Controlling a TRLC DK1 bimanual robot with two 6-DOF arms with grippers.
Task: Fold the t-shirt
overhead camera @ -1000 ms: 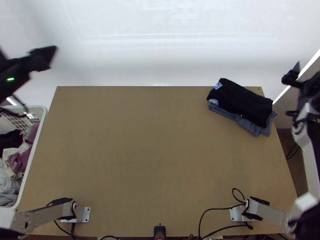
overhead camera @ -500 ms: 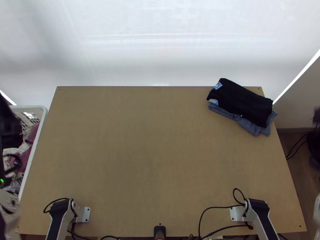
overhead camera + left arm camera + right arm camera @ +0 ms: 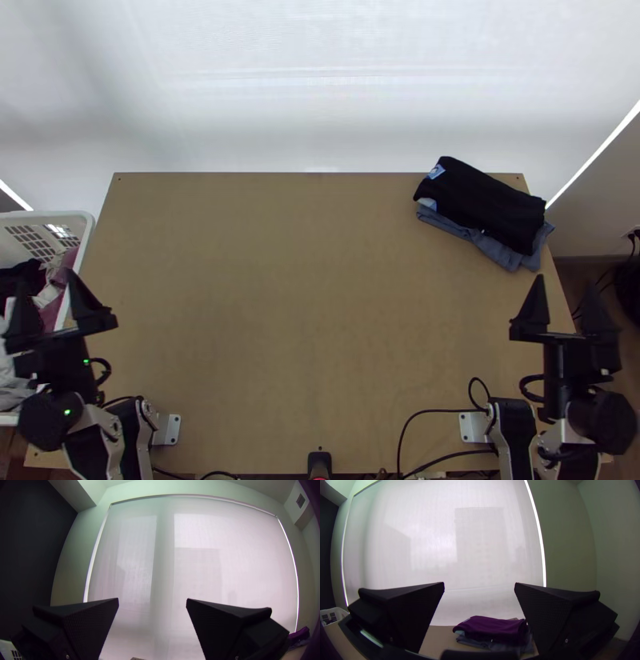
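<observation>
Finishing, by judgement: fold looks complete.
Top view: black shirt (image 3: 480, 204) folded on blue cloth (image 3: 512, 254), far right corner of table (image 3: 304, 320); next move: likely none. Left wrist view: left gripper (image 3: 152, 598) spread, empty. Right wrist view: right gripper (image 3: 479, 583) likewise.

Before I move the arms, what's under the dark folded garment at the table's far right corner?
Blue-grey cloth sticks out from under the dark garment along its near side and rests on the table. The rest of the cloth is covered.
</observation>
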